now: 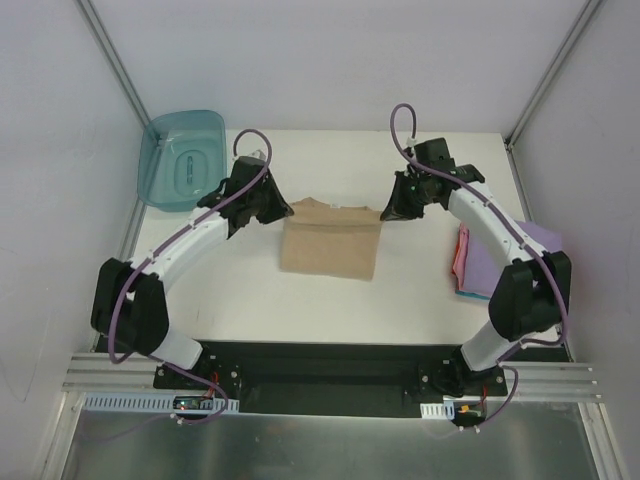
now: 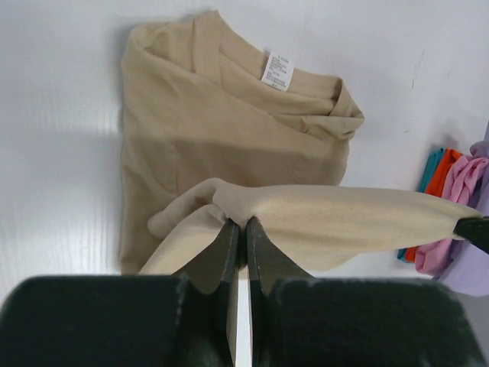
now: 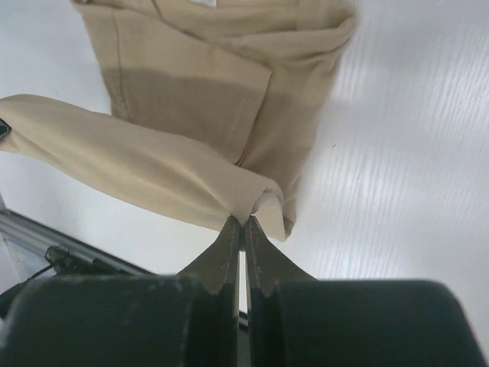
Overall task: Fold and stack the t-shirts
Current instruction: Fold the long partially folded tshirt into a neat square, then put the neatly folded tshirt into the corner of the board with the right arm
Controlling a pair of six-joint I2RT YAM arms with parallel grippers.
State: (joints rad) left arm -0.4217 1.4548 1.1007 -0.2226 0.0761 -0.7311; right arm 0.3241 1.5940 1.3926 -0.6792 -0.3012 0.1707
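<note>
The tan t-shirt (image 1: 330, 250) lies partly folded mid-table, collar and white label (image 2: 277, 72) showing. Each gripper pinches one end of its near edge, and a band of tan cloth (image 2: 344, 222) hangs stretched between them, raised off the table. My left gripper (image 2: 243, 223) is shut on the left corner (image 1: 283, 212). My right gripper (image 3: 243, 222) is shut on the right corner (image 1: 388, 213). Folded shirts are stacked at the right: pink (image 1: 462, 262) against lavender (image 1: 535, 240), with orange and teal edges (image 2: 435, 172) showing in the left wrist view.
A teal translucent tub (image 1: 180, 160) leans at the back left corner. White walls and metal frame posts enclose the table. The black base rail (image 1: 320, 375) runs along the near edge, where both arms are mounted.
</note>
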